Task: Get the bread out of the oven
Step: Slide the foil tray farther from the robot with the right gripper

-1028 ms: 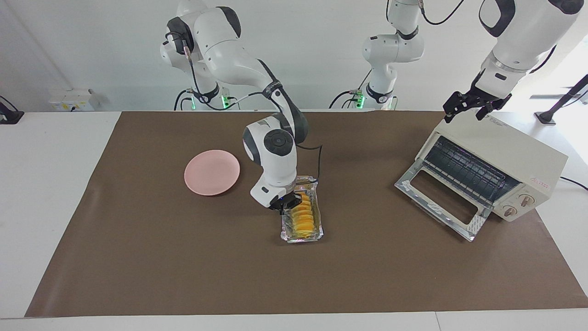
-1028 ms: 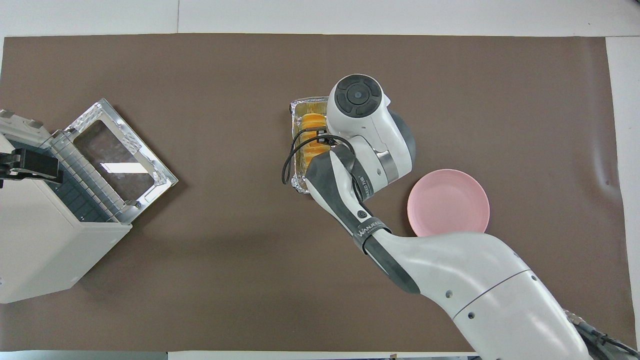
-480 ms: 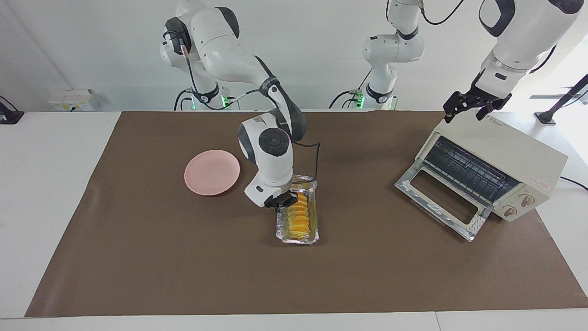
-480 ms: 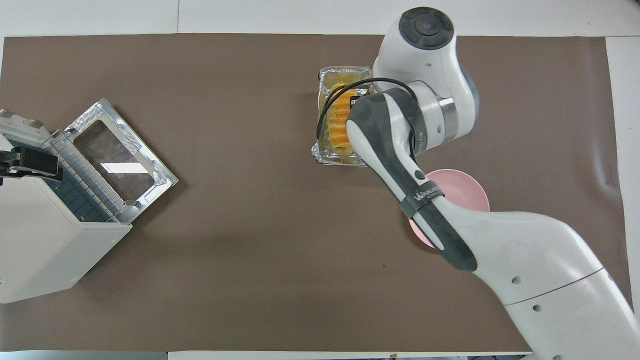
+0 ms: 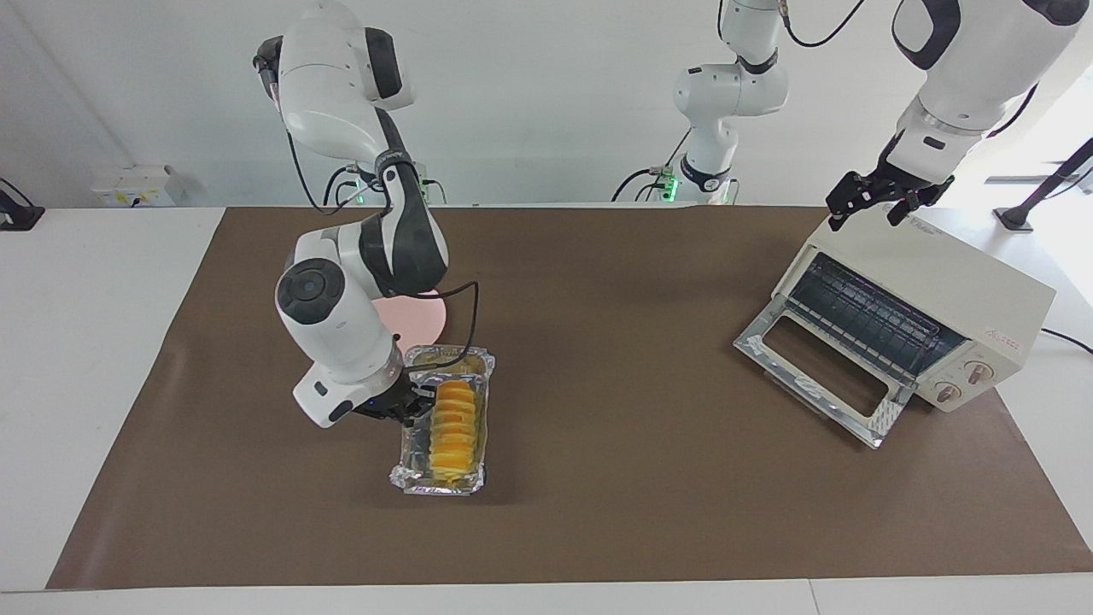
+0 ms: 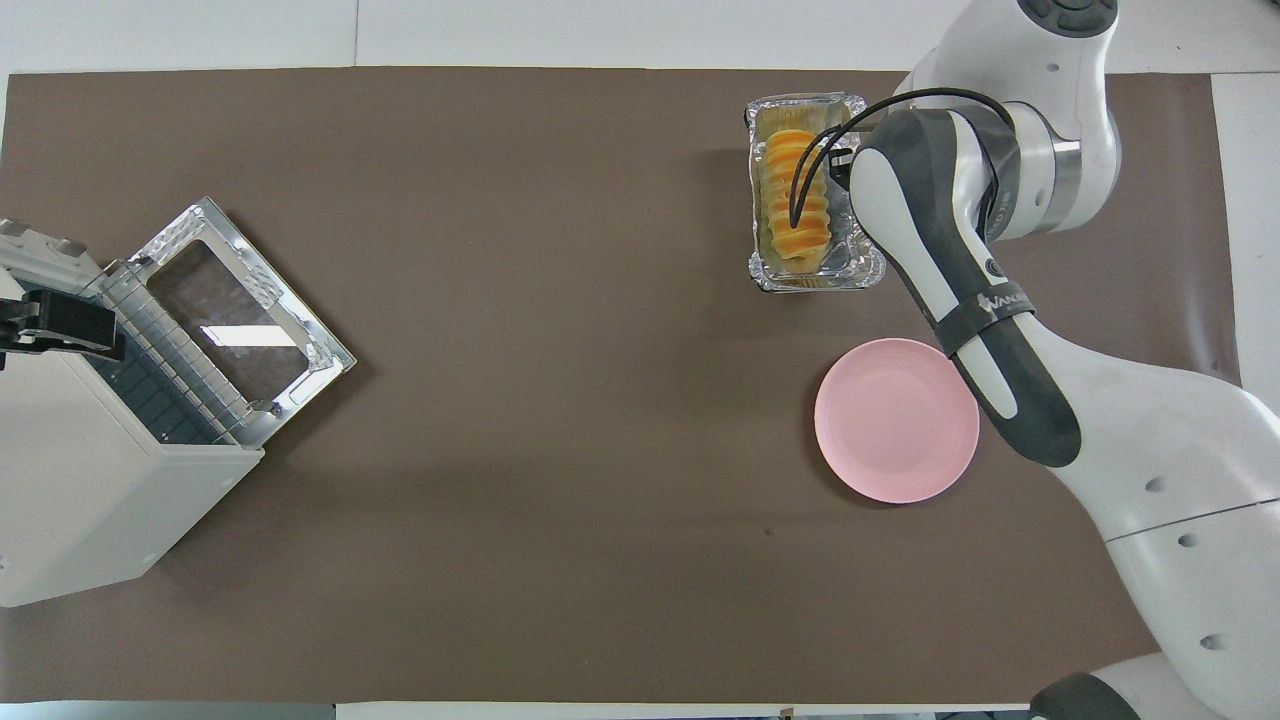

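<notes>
The bread point(image 5: 452, 418), a golden ridged loaf, lies in a crinkled foil tray point(image 5: 410, 474) held above the brown mat toward the right arm's end of the table. It also shows in the overhead view point(image 6: 795, 205), in the tray point(image 6: 800, 100). My right gripper point(image 5: 416, 400) is shut on the tray's long rim beside the bread. The cream oven point(image 5: 939, 282) stands at the left arm's end with its door point(image 5: 820, 376) folded down and a bare rack inside. My left gripper point(image 5: 879, 201) hangs open over the oven's top edge.
A round pink plate point(image 6: 897, 420) lies on the mat nearer to the robots than the tray, partly covered by the right arm in the facing view. The oven point(image 6: 90, 500) and its open door point(image 6: 235, 320) take up the left arm's end.
My right gripper has carried the foil tray with the bread from the mat's middle toward the right arm's end, farther from the robots than the plate. The left gripper has stayed over the oven.
</notes>
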Tool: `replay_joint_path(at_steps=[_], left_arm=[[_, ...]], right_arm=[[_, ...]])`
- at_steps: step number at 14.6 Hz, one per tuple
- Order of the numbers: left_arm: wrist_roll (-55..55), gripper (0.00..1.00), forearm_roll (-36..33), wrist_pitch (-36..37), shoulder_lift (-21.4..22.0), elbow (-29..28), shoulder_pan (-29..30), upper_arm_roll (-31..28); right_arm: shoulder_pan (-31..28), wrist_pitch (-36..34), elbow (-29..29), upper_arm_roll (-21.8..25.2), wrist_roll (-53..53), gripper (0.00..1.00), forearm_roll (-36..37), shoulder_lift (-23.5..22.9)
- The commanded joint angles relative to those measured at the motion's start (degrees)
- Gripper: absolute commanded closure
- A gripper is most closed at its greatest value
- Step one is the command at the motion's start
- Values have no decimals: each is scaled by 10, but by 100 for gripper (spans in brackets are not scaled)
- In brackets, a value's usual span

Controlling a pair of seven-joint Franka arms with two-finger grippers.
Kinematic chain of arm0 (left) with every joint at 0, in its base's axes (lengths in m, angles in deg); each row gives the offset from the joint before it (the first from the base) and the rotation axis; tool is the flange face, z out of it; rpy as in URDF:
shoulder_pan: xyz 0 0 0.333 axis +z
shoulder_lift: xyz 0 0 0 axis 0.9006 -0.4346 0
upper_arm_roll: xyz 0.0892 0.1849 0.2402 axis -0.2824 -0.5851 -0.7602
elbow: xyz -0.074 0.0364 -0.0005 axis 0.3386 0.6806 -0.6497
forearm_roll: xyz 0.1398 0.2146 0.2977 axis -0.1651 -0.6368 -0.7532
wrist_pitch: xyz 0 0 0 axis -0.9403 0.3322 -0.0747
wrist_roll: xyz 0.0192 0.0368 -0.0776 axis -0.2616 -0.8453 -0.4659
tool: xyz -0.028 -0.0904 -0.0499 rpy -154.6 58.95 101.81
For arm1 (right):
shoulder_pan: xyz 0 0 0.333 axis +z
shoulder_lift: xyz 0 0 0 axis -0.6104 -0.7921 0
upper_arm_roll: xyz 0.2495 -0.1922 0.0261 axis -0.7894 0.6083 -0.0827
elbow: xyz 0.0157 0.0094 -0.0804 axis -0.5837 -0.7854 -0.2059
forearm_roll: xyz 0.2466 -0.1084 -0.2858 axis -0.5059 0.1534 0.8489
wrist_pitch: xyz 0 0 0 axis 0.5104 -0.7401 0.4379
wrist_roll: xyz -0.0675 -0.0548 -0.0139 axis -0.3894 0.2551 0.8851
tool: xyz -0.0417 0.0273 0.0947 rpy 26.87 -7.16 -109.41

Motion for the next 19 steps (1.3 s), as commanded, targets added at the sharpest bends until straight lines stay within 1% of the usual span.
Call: replay_joint_path(at_steps=[1, 3, 6, 7, 8, 10, 11, 12, 13, 14, 15, 16, 19], left_arm=[[12, 0, 7, 8, -4, 14, -2, 0], [11, 0, 13, -4, -6, 16, -2, 0], [5, 0, 30, -15, -5, 13, -2, 1], [6, 0, 31, -17, -5, 13, -2, 1], [5, 0, 35, -30, -7, 19, -2, 1], [5, 0, 36, -55, -9, 19, -3, 2], [5, 0, 36, -54, -8, 18, -3, 2], [5, 0, 36, -51, -8, 18, -4, 2], [5, 0, 36, -53, -7, 16, -10, 2], [6, 0, 34, -51, -7, 14, -11, 2], [7, 0, 34, -47, -6, 13, -11, 2], [6, 0, 33, -42, -6, 13, -12, 2], [6, 0, 31, -39, -5, 12, -13, 2]], right_arm=[[-26, 24, 8, -6, -44, 100, -2, -24], [-41, 39, 8, -2, -103, 100, 6, -37], [-45, 46, 7, -2, -107, 100, 6, -45], [-45, 59, 6, -2, -108, 100, 4, -44], [-46, 78, -4, -2, -115, 100, 10, -42], [-46, 86, -30, -1, -139, 100, 17, -34], [-46, 84, -32, -1, -140, 89, 17, -34], [-46, 80, -32, 0, -141, 55, 17, -34], [-47, 76, -33, 0, -141, 33, 18, -32], [-47, 71, -32, 0, -142, 30, 18, -27], [-47, 62, -32, 0, -142, 7, 18, -22], [-46, 51, -29, 1, -141, 0, 19, -18], [-28, 27, -25, 0, -136, 0, 46, -8]])
